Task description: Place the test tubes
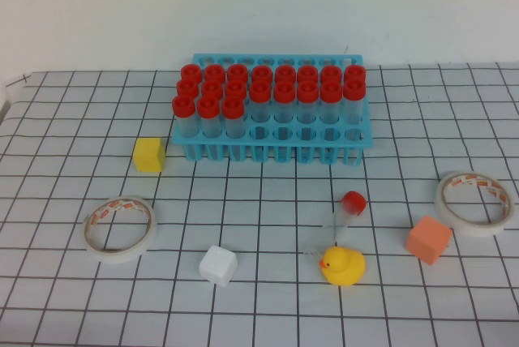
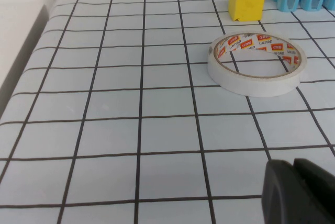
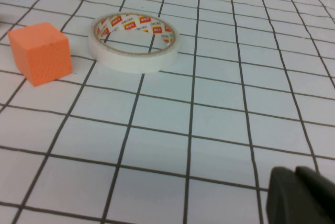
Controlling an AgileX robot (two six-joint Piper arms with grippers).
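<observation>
Raised camera overlooks the table; wrist cameras skim it low.

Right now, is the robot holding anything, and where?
Nothing. The left gripper is shut, empty, near the left tape; the right gripper likewise near the right tape.

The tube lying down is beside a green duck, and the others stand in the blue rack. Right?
No: the high view shows a yellow duck. The lying tube is beside it and the other tubes stand in the blue rack. The left gripper, shut, hangs near the left tape roll; the right gripper, shut, near the right tape roll.
</observation>
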